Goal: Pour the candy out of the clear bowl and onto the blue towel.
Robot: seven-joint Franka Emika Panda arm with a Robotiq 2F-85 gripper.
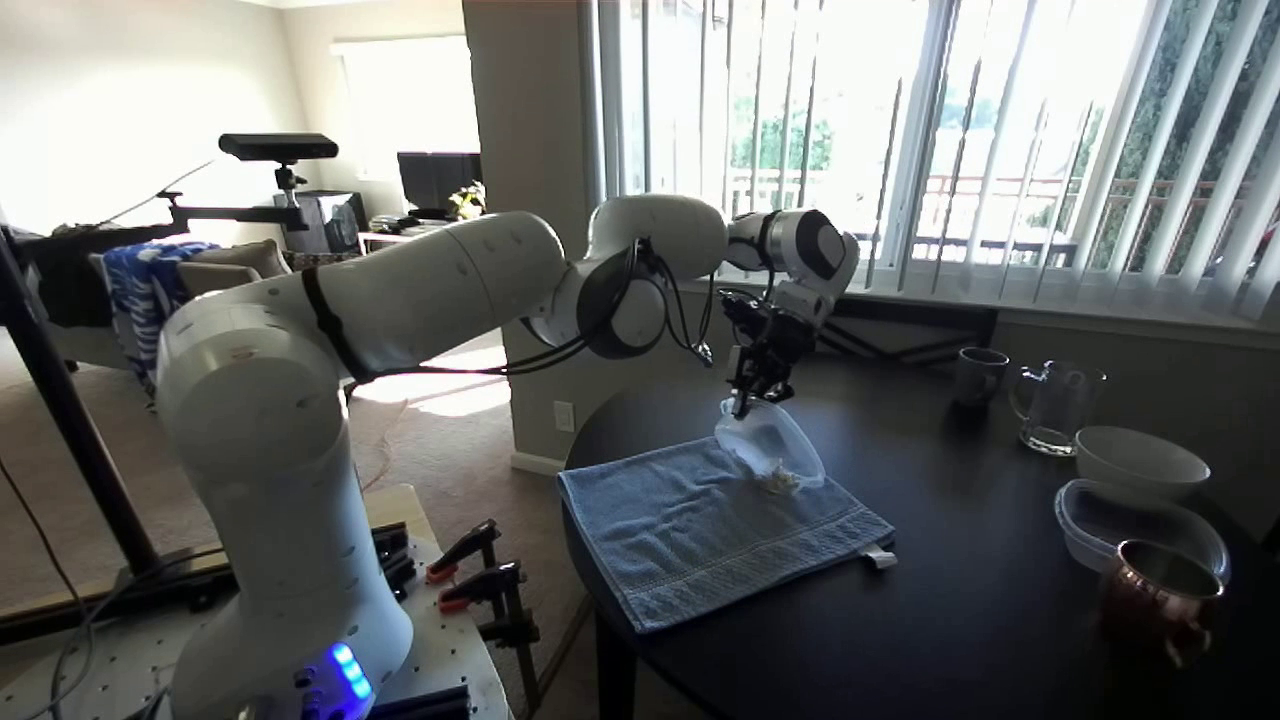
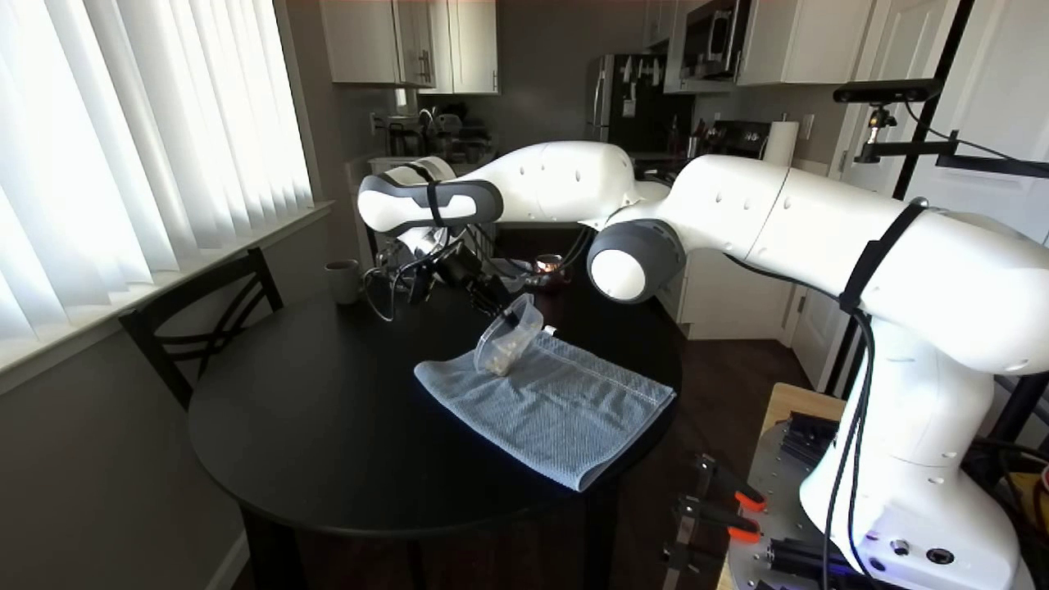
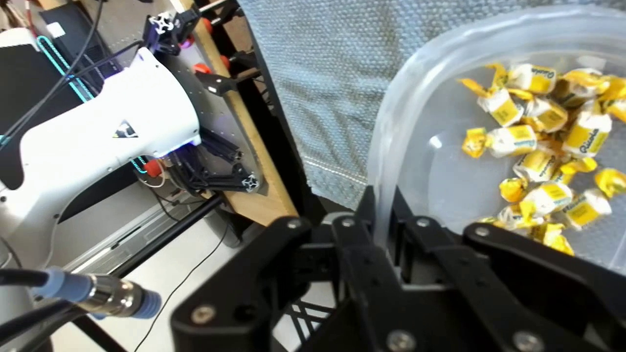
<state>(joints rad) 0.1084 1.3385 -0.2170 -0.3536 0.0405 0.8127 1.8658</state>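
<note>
From where I stand, the blue towel [image 1: 680, 540] lies at left on the tabletop [image 1: 960, 540]; rightward, the end effector [image 1: 742, 404] is clamped on the upper rim of the clear bowl [image 1: 768, 438]. The candy [image 1: 782, 482] sits in the tilted bowl's low end, below the end effector and over the towel; more tilt should spill it.

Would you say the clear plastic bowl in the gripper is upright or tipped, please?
Tipped: in both exterior views, the clear plastic bowl slants steeply from the black gripper, with yellow-wrapped candies at its low side.
</note>
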